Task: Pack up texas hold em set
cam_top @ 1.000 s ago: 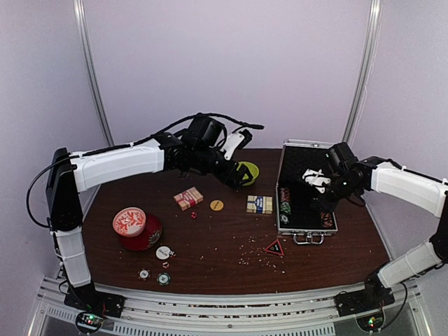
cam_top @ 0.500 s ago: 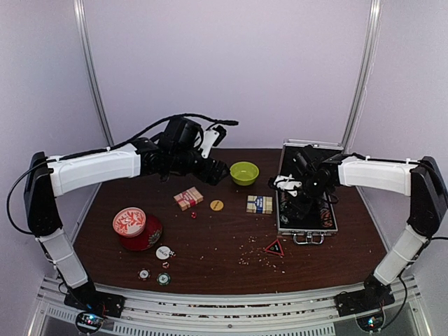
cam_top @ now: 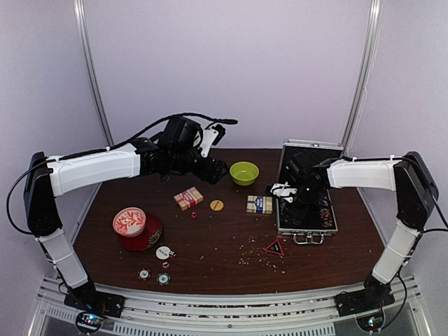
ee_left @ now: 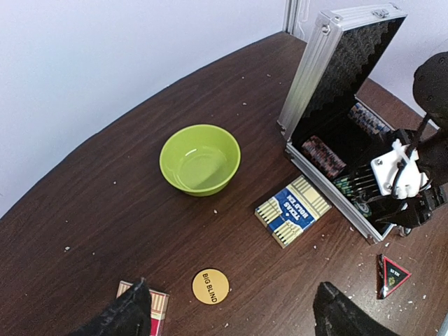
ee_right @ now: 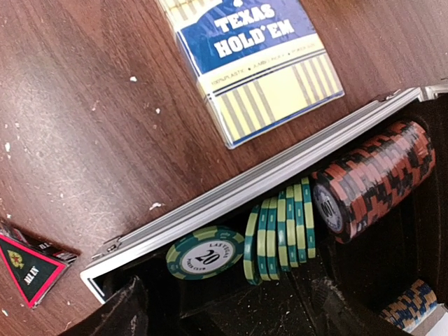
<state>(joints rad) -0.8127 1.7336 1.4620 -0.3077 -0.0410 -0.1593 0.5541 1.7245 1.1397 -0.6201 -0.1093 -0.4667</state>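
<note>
Silver case (cam_top: 306, 231) lies open on the tabletop (cam_top: 210, 241), chips (ee_right: 371, 175) racked inside, blue deck (cam_top: 259, 204) just left of it. Right arm's fingers (ee_right: 115, 318) hover spread over the case's left edge; left arm's fingers (ee_left: 126, 315), spread too, well left of it.

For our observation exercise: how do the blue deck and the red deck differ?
The blue deck is blue and yellow; the red deck is red and tan. The blue deck lies beside the case; the red deck lies farther left. Both lie flat on the table, unpacked.
</note>
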